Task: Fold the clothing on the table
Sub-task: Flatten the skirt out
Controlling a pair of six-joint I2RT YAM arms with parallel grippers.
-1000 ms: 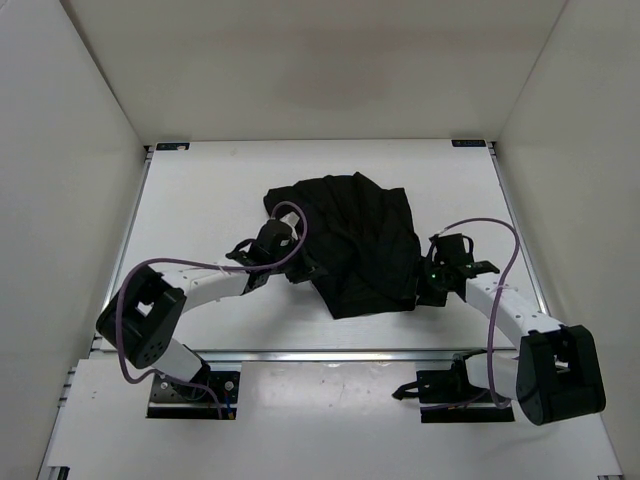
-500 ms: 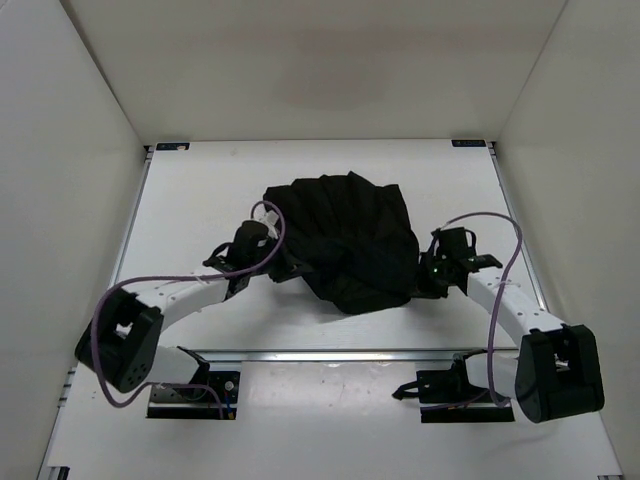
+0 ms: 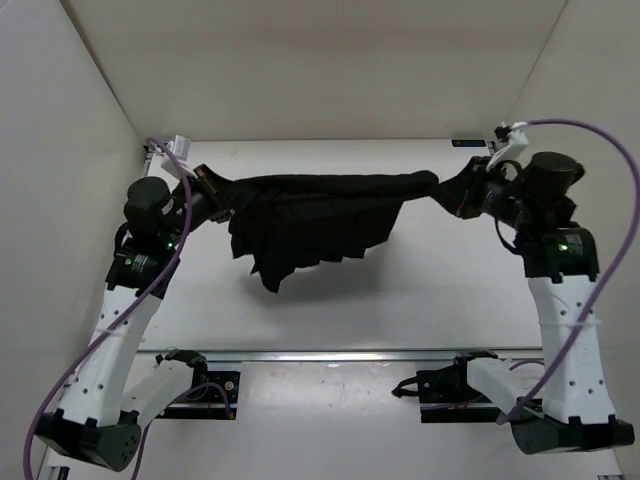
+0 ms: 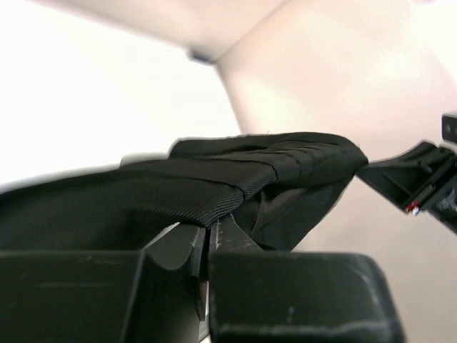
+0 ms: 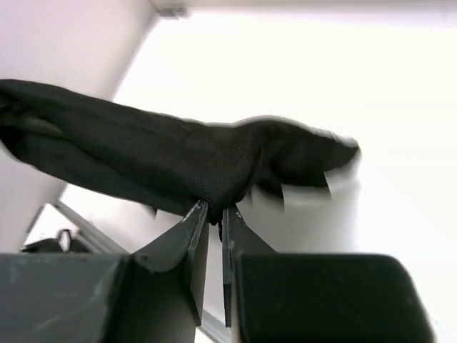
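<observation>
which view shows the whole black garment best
The top external view: the garment hangs stretched between the left gripper and right gripper over the table. Each wrist view shows it foreshortened from the pinched end.

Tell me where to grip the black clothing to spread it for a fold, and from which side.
Grip the clothing at its two top ends, each from its own outer side, as the left hand and right hand do now, both shut on it. Held so, the top edge pulls straight and the limp rest hangs free over the table.

Clothing (image 3: 310, 215) spans between left fingers (image 4: 178, 249) and right fingers (image 5: 190, 243), seemingly above the table (image 3: 430, 290).
</observation>
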